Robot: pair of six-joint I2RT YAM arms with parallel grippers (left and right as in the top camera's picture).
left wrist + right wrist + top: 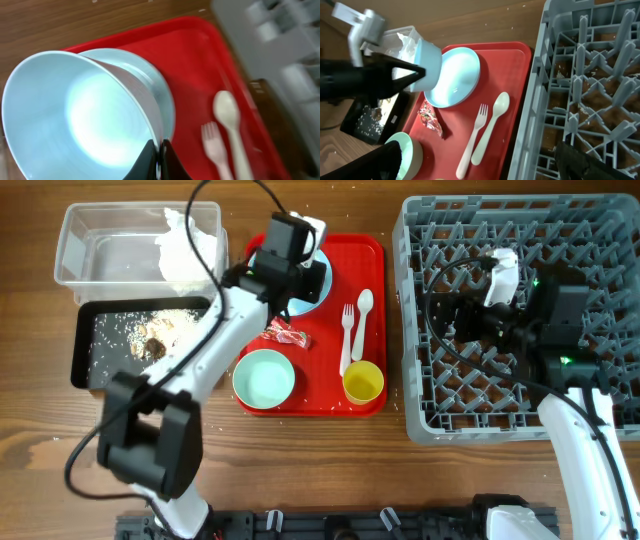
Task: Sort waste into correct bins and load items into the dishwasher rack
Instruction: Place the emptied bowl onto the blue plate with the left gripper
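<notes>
A: Bowl (75,120) position?
B: It's hanging tipped over the plate (462,75) on the red tray (320,370). The left tool (159,150) is clamping its rim.
A: Rack?
B: The dishwasher rack (500,430) is lying to its right, across the tray. The bowl's axis is running near level, mouth facing the left arm. The right tool (480,152) is hovering spread wide over the rack, holding nothing.

The surface (40,430) shows brown wood grain. The red tray (318,375) is glossy plastic. The rack (412,330) at right is matt grey plastic. The far-left tub (70,250) is clear plastic. The pale blue bowl (60,110) looks smooth and shiny.
</notes>
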